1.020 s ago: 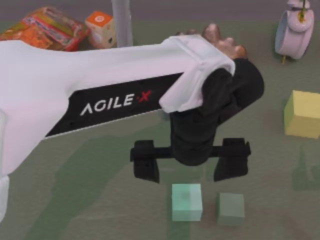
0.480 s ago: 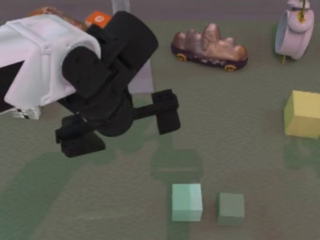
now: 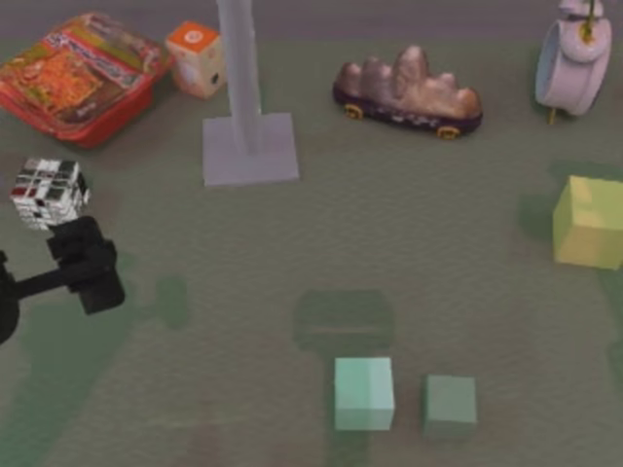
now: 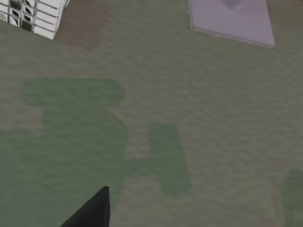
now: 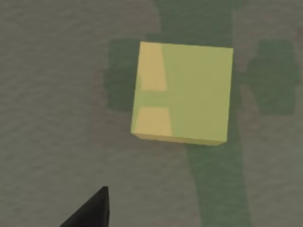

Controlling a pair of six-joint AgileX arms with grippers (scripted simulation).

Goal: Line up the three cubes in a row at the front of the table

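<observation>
While the pale mint cube (image 3: 364,393) and the small dull green cube (image 3: 450,406) sit just beside each other at the desk's (image 3: 438,253) 6 o'clock edge, apart by a narrow gap, the yellow cube (image 3: 589,222) lies well away at 3 o'clock, near the right edge. In the right wrist view the yellow cube (image 5: 183,93) rests flat on the desk with a dark shadow crossing it and falling on both sides; only a black tip of the right end effector shows at the frame's edge, and whether it is spread or closed cannot be told. The left end effector (image 3: 86,265) hangs at 9 o'clock, far from all three cubes, holding nothing; only one black finger block and its bar show in the top view, so its spread cannot be told either. Just at its 11 o'clock sits a chequered puzzle cube (image 3: 49,193). Farther back stand a grey post on a square base (image 3: 249,146), a red snack packet (image 3: 78,64), a cream box with an orange top (image 3: 197,58), a brown toy car (image 3: 409,93) and a pale alarm clock (image 3: 574,64) at 1 o'clock.
</observation>
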